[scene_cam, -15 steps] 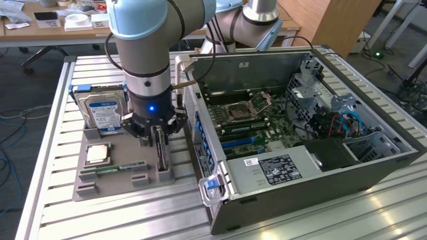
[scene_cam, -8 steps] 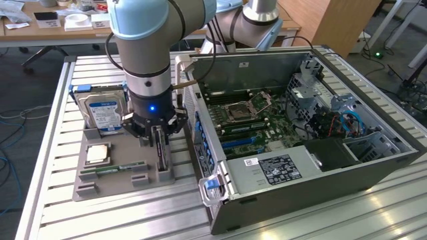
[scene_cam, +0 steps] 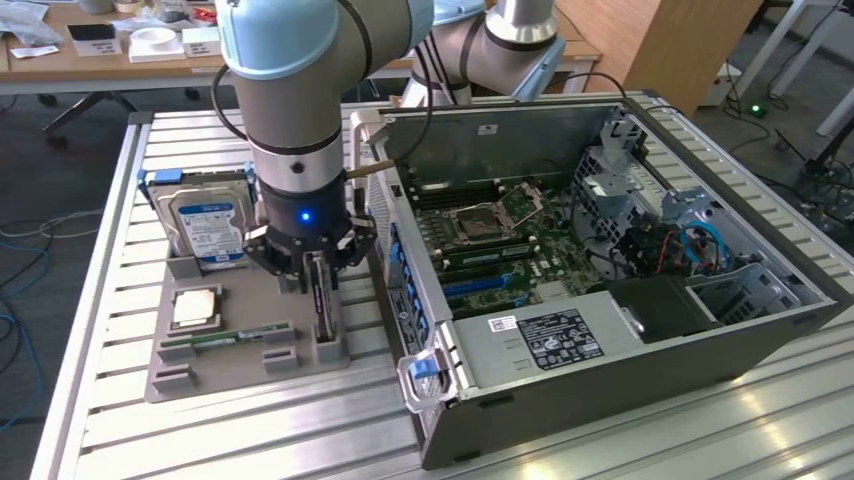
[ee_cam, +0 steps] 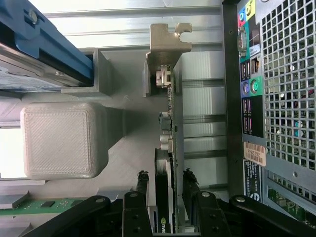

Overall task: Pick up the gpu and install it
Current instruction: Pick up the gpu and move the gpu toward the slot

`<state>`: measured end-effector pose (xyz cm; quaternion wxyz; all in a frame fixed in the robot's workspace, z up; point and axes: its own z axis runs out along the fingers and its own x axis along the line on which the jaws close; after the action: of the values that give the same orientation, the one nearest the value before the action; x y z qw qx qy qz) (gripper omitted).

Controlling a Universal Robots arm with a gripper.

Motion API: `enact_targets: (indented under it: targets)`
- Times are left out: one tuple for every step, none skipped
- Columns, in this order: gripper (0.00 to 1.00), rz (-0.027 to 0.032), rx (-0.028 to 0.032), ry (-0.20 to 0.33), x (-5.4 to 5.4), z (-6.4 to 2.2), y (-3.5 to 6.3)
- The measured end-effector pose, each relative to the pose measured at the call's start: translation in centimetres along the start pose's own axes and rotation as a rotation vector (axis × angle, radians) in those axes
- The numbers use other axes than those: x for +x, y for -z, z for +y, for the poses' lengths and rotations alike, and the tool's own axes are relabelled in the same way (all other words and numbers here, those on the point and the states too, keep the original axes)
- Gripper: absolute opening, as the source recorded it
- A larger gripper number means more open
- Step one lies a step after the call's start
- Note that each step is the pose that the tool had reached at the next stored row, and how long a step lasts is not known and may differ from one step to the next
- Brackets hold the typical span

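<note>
Card: gpu [ee_cam: 168,133] stands on edge in its slot of the gray tray [scene_cam: 247,375], not yet in the pc.
Bracket: pale metal bracket [ee_cam: 165,42] sits at the card's end far from my fingers.
Fingers: my fingers [ee_cam: 142,185] are spread, one on each side of the card, w/ a slim gap each side. Not gripping.
Gripper: my gripper [scene_cam: 316,275] points straight down over the card.
Tray nbrs: hard drive [scene_cam: 207,225] upright at the tray's far end; ram stick [scene_cam: 227,338] lies flat toward ext view's left of the card.
PC: case [scene_cam: 601,380] lies open, just beside the tray on ext view's right.
</note>
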<state>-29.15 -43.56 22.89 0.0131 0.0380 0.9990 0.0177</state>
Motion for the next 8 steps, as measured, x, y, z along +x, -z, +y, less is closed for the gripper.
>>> enact_targets:
  targets:
    - [0.42, 0.0000, 0.0000, 0.000, 0.00, 0.00, 0.00]
    - [0.42, 0.0000, 0.0000, 0.000, 0.00, 0.00, 0.00]
    - [0.42, 0.0000, 0.0000, 0.000, 0.00, 0.00, 0.00]
    - [0.40, 0.0000, 0.0000, 0.000, 0.00, 0.00, 0.00]
    - [0.40, 0.0000, 0.0000, 0.000, 0.00, 0.00, 0.00]
    - [0.34, 0.0000, 0.0001, 0.000, 0.00, 0.00, 0.00]
    - [0.27, 0.0002, 0.0000, 0.000, 0.00, 0.00, 0.00]
    - [0.27, 0.0001, 0.0001, 0.000, 0.00, 0.00, 0.00]
